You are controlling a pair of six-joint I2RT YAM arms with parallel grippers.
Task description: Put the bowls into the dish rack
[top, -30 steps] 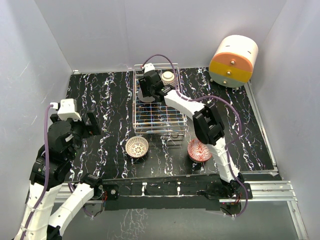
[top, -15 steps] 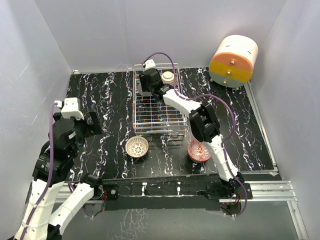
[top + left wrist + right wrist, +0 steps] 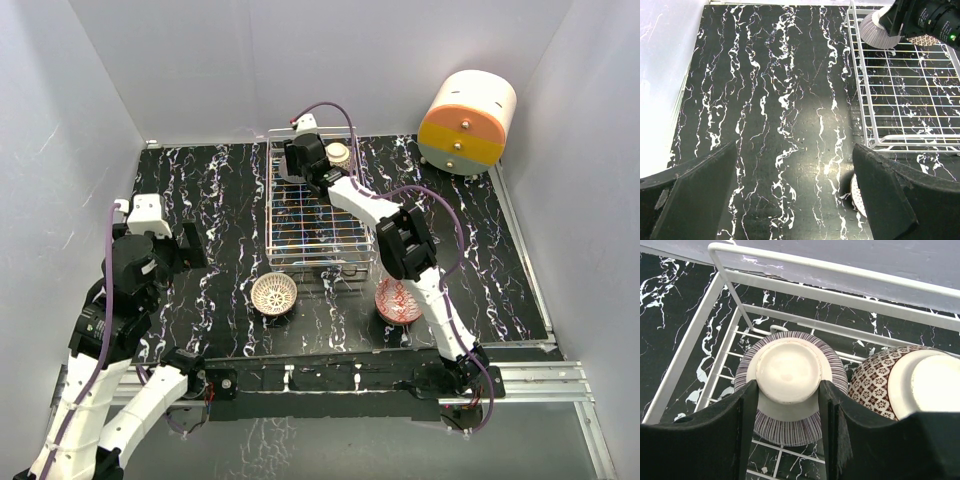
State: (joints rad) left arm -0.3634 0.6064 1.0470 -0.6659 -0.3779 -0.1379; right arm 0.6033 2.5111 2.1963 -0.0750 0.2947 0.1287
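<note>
My right gripper (image 3: 303,160) is at the far left corner of the dish rack (image 3: 271,215). In the right wrist view the gripper (image 3: 788,384) is shut on the foot ring of an upside-down purple-striped bowl (image 3: 790,420), low inside the rack (image 3: 790,260). A brown-lattice bowl (image 3: 875,382) lies beside it in the rack, also seen from above (image 3: 337,153). A white-lattice bowl (image 3: 274,293) and a red bowl (image 3: 398,300) sit on the table in front of the rack. My left gripper (image 3: 185,245) is open and empty, left of the rack (image 3: 860,90).
A cream-and-orange cylindrical drawer unit (image 3: 466,122) stands at the back right. White walls close in the black marbled table (image 3: 210,190) on three sides. The striped bowl (image 3: 877,32) and the right gripper show at the top right of the left wrist view.
My right gripper has moved with the striped bowl toward the rack's far left corner. The left arm has shifted slightly forward and right, still open.
</note>
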